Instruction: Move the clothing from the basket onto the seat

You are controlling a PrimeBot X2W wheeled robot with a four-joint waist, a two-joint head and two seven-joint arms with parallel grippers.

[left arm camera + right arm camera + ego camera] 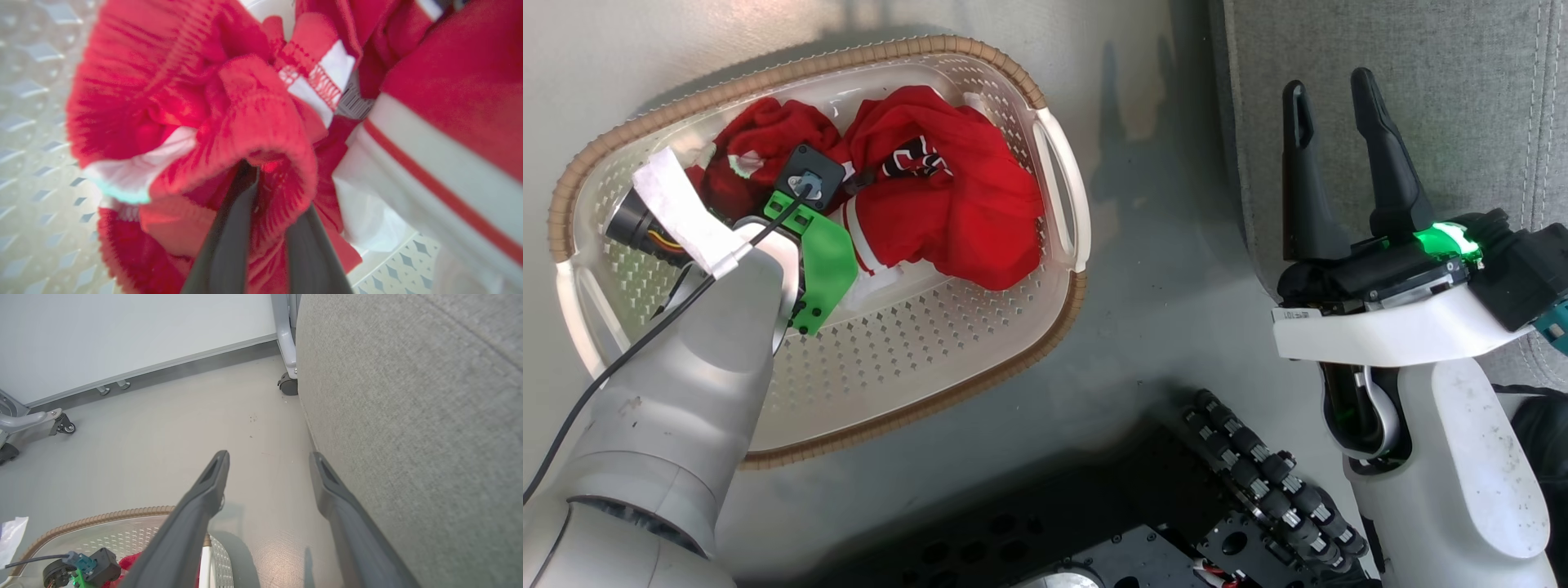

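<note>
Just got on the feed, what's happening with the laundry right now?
The left gripper is down in the laundry basket, its fingers closed on a fold of the smaller red garment. The larger red garment lies beside it in the basket; neither has reached the grey seat. The right gripper hangs open over the floor at the seat's edge.
</note>
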